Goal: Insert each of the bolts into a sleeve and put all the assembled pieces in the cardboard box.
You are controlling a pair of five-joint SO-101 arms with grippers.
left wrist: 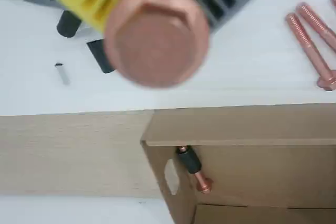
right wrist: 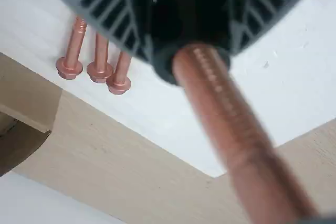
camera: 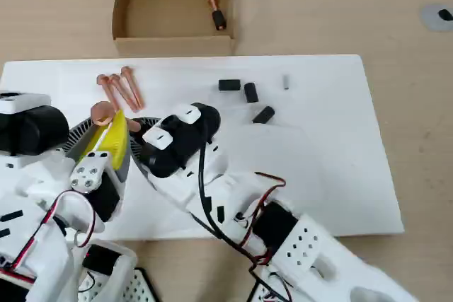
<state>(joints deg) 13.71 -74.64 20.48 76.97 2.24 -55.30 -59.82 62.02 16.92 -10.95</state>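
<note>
My left gripper, with one yellow finger, is shut on a copper bolt whose hex head faces its wrist camera. My right gripper is right beside it on the white mat, shut on a black sleeve. The bolt's threaded shaft enters the sleeve's mouth. Three loose bolts lie side by side just beyond the grippers. Three loose black sleeves lie farther right. The cardboard box stands past the mat's far edge with one assembled piece inside.
The white mat lies on the wooden table. A small grey pin lies near the mat's far edge. A grey disc sits at the table's far right. Both arm bodies and their cables crowd the near side.
</note>
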